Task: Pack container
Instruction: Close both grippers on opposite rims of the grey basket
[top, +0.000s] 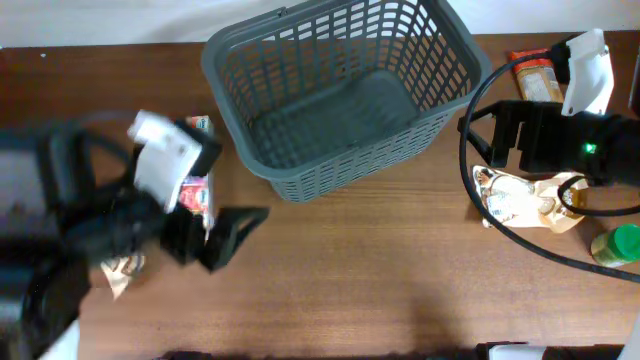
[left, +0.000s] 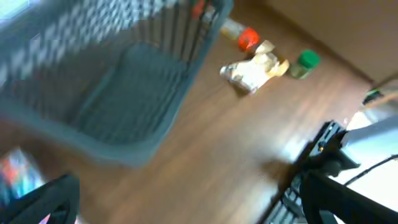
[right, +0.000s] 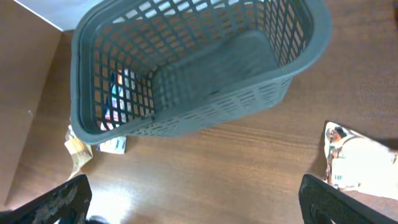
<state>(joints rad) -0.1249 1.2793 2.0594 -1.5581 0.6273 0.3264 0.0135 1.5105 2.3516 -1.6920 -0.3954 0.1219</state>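
The container (top: 340, 90) is a dark grey lattice basket at the back middle of the table, and nothing lies in it. My left gripper (top: 212, 240) is blurred at the left, in front of the basket's left corner. It hangs open over bare wood beside a colourful packet (top: 197, 190). In the left wrist view the basket (left: 112, 93) fills the upper left, above the open left gripper (left: 193, 208). My right gripper (top: 486, 135) stands open just right of the basket, holding nothing. In the right wrist view the basket (right: 186, 68) lies ahead of the right gripper (right: 199, 205).
A cream snack packet (top: 525, 200) lies under the right arm. A green-capped bottle (top: 620, 245) and an orange packet (top: 535, 75) sit at the right edge. A tan packet (top: 125, 268) lies by the left arm. A black cable (top: 520, 235) loops over the right side.
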